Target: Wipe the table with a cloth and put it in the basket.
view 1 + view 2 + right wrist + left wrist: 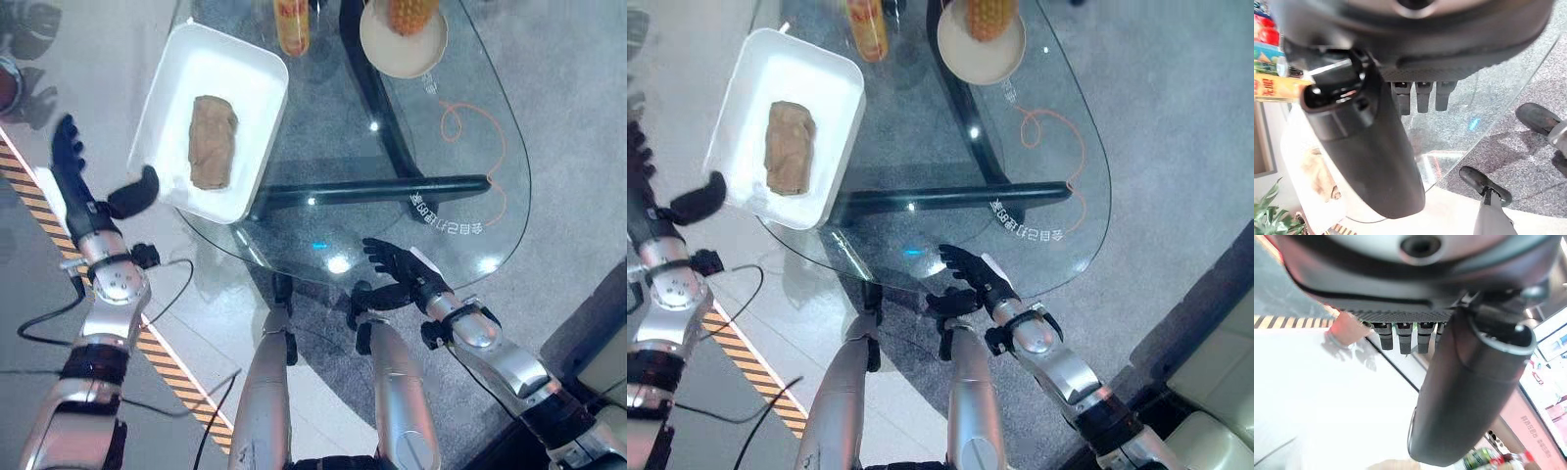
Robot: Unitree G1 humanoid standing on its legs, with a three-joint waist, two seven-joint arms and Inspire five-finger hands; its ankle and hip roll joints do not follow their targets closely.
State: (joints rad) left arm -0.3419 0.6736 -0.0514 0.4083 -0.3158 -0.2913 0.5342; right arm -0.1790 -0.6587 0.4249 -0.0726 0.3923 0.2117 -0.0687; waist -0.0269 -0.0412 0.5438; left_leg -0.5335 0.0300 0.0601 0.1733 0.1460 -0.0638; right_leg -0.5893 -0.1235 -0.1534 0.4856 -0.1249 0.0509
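Lying in basket (167,108): cloth (212,141).

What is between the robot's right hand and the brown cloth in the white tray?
Mostly bare glass table, seen in the left eye view. The right hand is at its near edge; the cloth lies inside the white tray, so the tray's wall is between too.

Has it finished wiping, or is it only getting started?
It looks finished: the brown cloth already lies in the white basket on the glass table. Neither hand holds anything; the left hand hangs open beside the basket, the right hand open at the near edge.
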